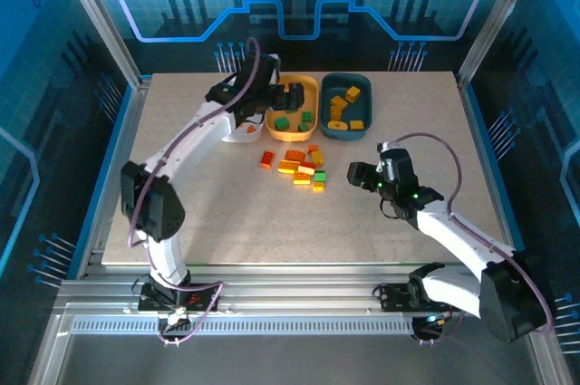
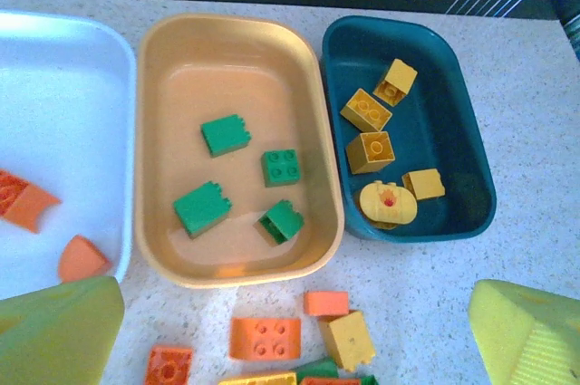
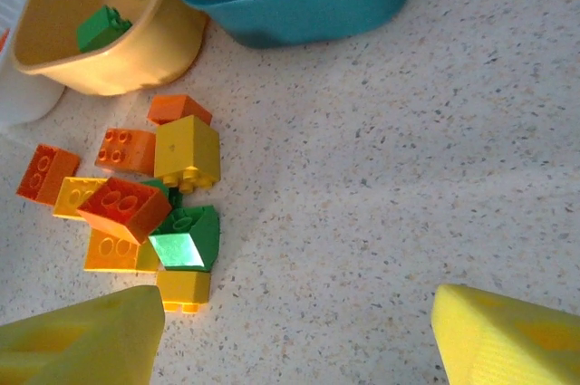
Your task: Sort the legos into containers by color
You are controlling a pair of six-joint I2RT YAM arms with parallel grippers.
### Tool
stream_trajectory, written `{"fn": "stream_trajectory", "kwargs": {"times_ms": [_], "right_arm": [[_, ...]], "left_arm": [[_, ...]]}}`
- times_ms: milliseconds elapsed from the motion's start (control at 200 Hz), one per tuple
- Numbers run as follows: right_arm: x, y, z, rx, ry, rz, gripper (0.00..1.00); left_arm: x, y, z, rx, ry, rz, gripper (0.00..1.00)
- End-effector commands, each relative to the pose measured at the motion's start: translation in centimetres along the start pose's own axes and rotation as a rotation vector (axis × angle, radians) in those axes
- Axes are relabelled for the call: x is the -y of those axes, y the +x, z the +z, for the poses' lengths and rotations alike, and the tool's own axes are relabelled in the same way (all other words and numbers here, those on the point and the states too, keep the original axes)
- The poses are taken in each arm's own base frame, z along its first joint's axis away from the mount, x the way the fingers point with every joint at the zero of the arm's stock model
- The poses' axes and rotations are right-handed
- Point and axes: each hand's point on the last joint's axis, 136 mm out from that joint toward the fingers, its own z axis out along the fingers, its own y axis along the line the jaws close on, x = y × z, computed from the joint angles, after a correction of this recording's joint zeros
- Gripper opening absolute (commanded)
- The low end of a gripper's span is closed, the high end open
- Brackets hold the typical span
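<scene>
Three containers stand side by side at the back: a white tray (image 2: 63,86) with orange-red legos (image 2: 27,204), an orange-yellow tray (image 2: 236,50) with several green legos (image 2: 225,134), and a dark teal tray (image 2: 444,131) with several yellow legos (image 2: 370,151). A loose pile of orange, yellow and green legos (image 1: 299,166) lies on the table in front of them. My left gripper (image 1: 290,95) hangs open above the orange-yellow tray, holding nothing. My right gripper (image 3: 294,340) is open over bare table, just right of the pile, with a green lego (image 3: 186,240) near its left finger (image 3: 82,340).
The speckled table (image 1: 408,131) is bare to the right of the trays and in front of the pile. The left arm (image 1: 195,136) covers part of the white tray from above. Metal frame rails run along the table's edges.
</scene>
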Motion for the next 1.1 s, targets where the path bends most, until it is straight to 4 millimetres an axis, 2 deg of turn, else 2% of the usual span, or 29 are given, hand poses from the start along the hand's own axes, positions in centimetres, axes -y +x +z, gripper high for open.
{"fn": "stream_trajectory", "kwargs": {"times_ms": [0,100,125,260,270,285,335,450,655,910,1096], "right_arm": [[-1.4,1.2,0.7,-0.097,-0.039,-0.044,0.79],[-2.8,2.3,1.7,-0.183,-0.058,-0.092,0.79],[-3.4,2.0,1.8,-0.191,-0.063,-0.109,0.79],[-5.5,2.7,4.0,-0.289,-0.083,-0.159,0.79],[-5.3,3.1,4.2,-0.301,-0.076,-0.162,0.79],[-6.0,2.3,4.4,-0.286,-0.081,-0.167,0.79],[-6.3,2.3,5.5,-0.297,-0.066,-0.18,0.79],[-6.0,3.6,7.7,-0.361,-0.011,-0.191,0.75],[-6.9,6.0,8.8,-0.449,0.019,-0.301,0.71],[-6.2,6.0,11.7,-0.467,0.117,-0.323,0.7],[-5.8,5.5,12.7,-0.442,0.168,-0.34,0.65]], "left_arm": [[-2.8,-1.3,-2.6,0.069,-0.042,-0.119,0.99],[-5.4,-0.5,-3.6,0.045,-0.025,-0.272,0.99],[-6.0,-0.2,-3.7,0.029,-0.014,-0.314,0.99],[-8.0,1.8,-4.5,-0.016,0.022,-0.441,0.99],[-8.0,2.0,-4.5,-0.018,0.025,-0.442,0.99],[-8.1,2.2,-4.5,-0.017,0.03,-0.444,0.99],[-8.1,2.8,-4.6,-0.016,0.044,-0.441,0.99],[-8.5,4.1,-4.4,-0.019,0.045,-0.422,0.99],[-8.1,5.5,-3.7,-0.058,0.08,-0.424,0.99],[-7.8,5.0,-3.7,-0.068,0.097,-0.429,0.99],[-7.7,4.9,-4.1,-0.058,0.102,-0.427,0.99]]}}
